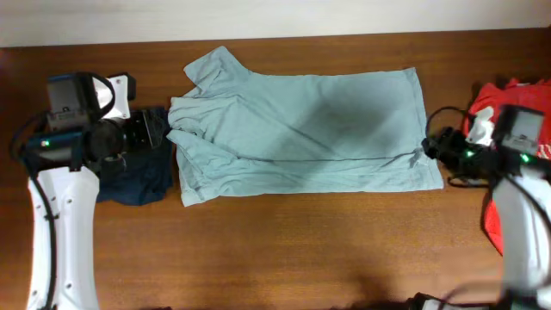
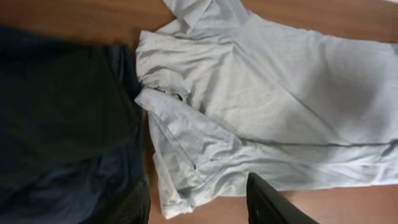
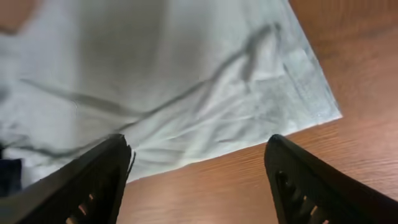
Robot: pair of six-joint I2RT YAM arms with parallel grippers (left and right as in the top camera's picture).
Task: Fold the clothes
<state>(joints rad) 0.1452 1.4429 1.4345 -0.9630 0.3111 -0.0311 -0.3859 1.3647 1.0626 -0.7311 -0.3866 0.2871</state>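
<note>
A light grey-green T-shirt [image 1: 297, 129] lies on the wooden table, folded lengthwise, collar and sleeves at the left, hem at the right. It also shows in the left wrist view [image 2: 261, 106] and the right wrist view [image 3: 168, 81]. My left gripper [image 1: 159, 129] hovers at the shirt's collar end, over a dark blue garment [image 1: 138, 172]; its fingers [image 2: 199, 208] are open and empty. My right gripper [image 1: 428, 148] is at the shirt's hem corner, its fingers [image 3: 198, 168] wide open and empty above bare wood.
The dark blue garment [image 2: 62, 124] lies crumpled left of the shirt. A red garment [image 1: 508, 155] lies at the right edge under my right arm. Bare wood [image 1: 284, 250] runs along the front of the table.
</note>
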